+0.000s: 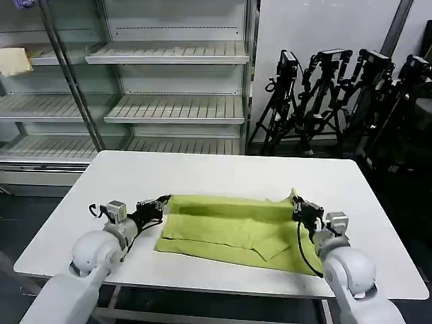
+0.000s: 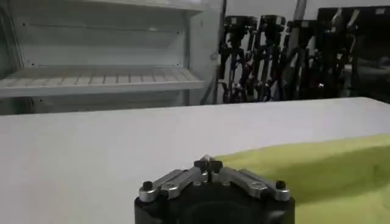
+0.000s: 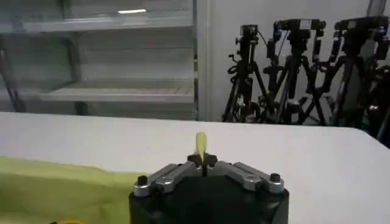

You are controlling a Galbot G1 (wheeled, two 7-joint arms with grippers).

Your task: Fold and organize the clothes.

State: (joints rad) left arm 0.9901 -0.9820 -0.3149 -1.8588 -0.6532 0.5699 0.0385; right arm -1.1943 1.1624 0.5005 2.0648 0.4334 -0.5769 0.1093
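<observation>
Tripods (image 1: 337, 94) and shelving (image 1: 169, 74) stand behind the T-shirt (image 1: 233, 226)

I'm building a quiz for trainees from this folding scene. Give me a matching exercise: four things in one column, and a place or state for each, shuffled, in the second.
Column one:
1. left gripper
2. right gripper
3. T-shirt
4. tripods

Column two:
A. on the floor beyond the white table
B. shut on the shirt's edge at the robot's right
C. partly folded on the table
D. shut at the shirt's edge at the robot's left

Pairs: 1-D, 2-B, 3-C, 4-A
</observation>
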